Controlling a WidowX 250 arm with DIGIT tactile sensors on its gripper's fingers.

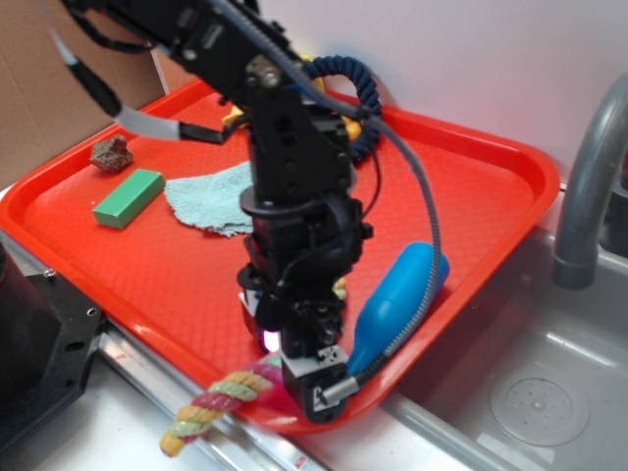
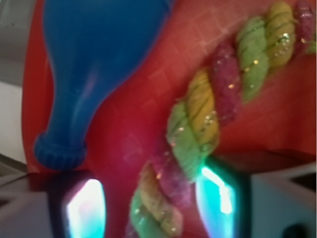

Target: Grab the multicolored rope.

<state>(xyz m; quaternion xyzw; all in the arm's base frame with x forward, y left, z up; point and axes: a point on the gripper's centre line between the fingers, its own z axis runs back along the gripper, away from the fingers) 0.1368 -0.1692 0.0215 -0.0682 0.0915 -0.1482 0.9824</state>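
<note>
The multicolored rope [image 1: 221, 397], twisted from pink, yellow and green strands, lies across the front rim of the red tray [image 1: 471, 196], one end hanging over the edge. My gripper [image 1: 299, 368] is low over it and open. In the wrist view the rope [image 2: 198, 119] runs diagonally between my fingers [image 2: 84, 208]. It lies close against the right one, with a gap of bare tray on the left. A blue bottle [image 1: 397, 299] lies just beside the gripper, its cap end [image 2: 59, 151] near my left finger.
On the tray's far side are a green block [image 1: 129, 197], a light blue cloth [image 1: 211, 196], a brown lump [image 1: 111, 153] and a dark navy coiled rope [image 1: 353, 88]. A grey faucet [image 1: 589, 177] and steel sink [image 1: 530, 392] lie to the right.
</note>
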